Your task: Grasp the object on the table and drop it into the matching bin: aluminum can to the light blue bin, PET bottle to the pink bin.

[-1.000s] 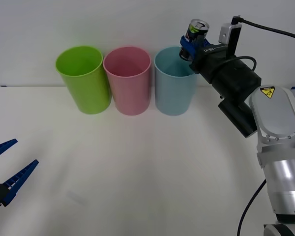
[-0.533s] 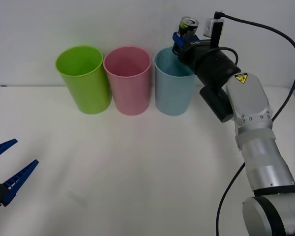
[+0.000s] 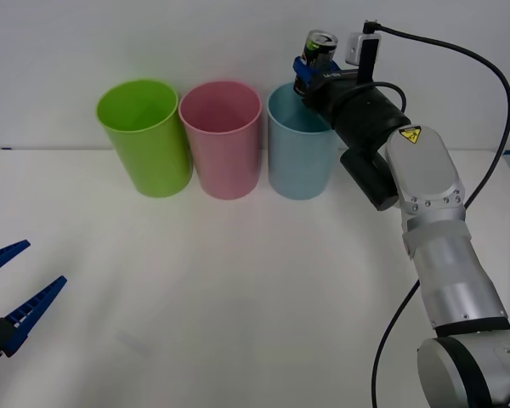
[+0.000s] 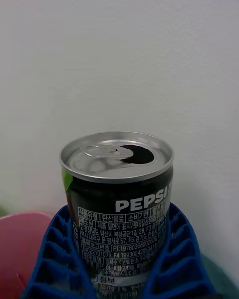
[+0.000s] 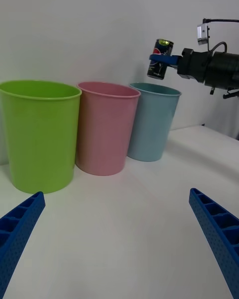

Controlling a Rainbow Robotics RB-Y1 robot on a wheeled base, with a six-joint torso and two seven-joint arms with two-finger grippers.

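My right gripper (image 3: 314,72) is shut on the aluminum can (image 3: 317,53), a small dark grey can with a silver pull-tab top, held upright above the right part of the light blue bin's (image 3: 299,157) rim. In the right wrist view the can (image 4: 118,207) sits between the blue ribbed fingers (image 4: 47,264). The left wrist view shows the can (image 5: 160,59) just over the light blue bin (image 5: 151,122). The pink bin (image 3: 222,144) stands left of the blue one. My left gripper (image 3: 8,293) hangs open over the table's (image 3: 238,297) near left edge.
A lime green cup (image 3: 144,136) stands at the left end of the row of three cups along the back of the table. A plain wall rises behind them. The right arm's black forearm (image 3: 374,127) reaches beside the blue bin.
The right arm has carried the can leftward, from beside the blue bin's right rim to above it. The left arm has not moved.
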